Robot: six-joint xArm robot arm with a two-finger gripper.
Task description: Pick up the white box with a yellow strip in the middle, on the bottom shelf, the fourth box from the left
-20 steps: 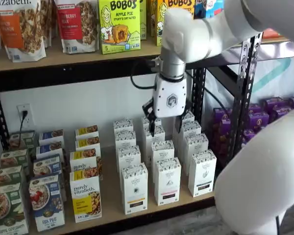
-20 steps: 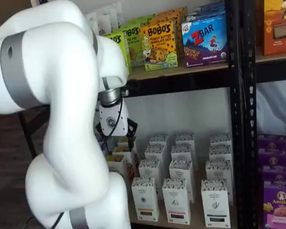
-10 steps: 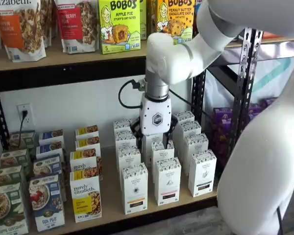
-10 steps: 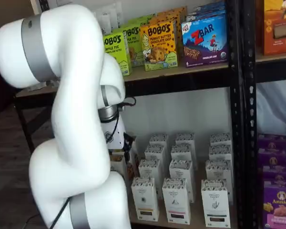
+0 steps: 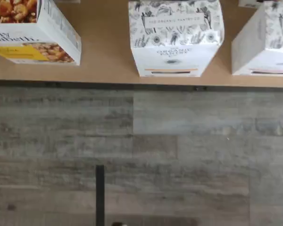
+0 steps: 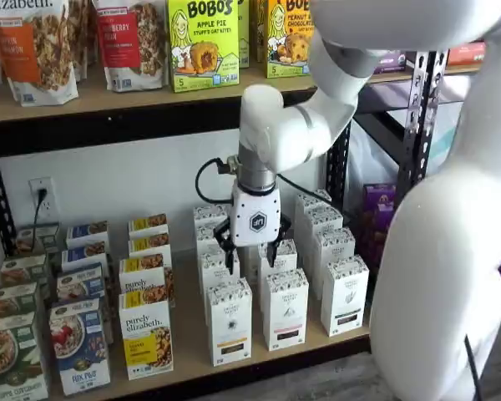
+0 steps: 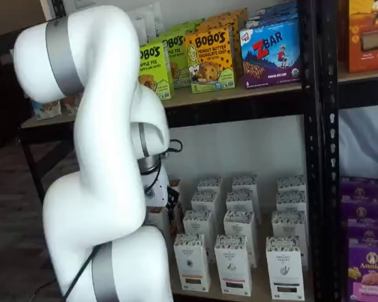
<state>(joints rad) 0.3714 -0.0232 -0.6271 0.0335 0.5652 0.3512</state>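
Note:
The white box (image 6: 230,321) stands upright at the front of its row on the bottom shelf (image 6: 186,334), with a dark label and a yellow-orange strip low on its front. It also shows in a shelf view (image 7: 191,262) and in the wrist view (image 5: 175,36), seen from above with its speckled top. My gripper (image 6: 250,253) hangs in front of this box, over the floor. Its two black fingers (image 6: 226,253) stand apart with a plain gap and hold nothing. In a shelf view the arm (image 7: 107,163) hides most of the gripper.
A "purely elizabeth" box (image 6: 146,334) stands left of the white box, also in the wrist view (image 5: 33,33). More white cartons (image 6: 285,308) stand to the right and behind. A black upright (image 6: 417,142) and purple boxes (image 7: 368,264) are further right. Grey floor (image 5: 141,141) lies before the shelf edge.
My gripper has moved left and lower, to a place over the floor in front of the front box of the left white row.

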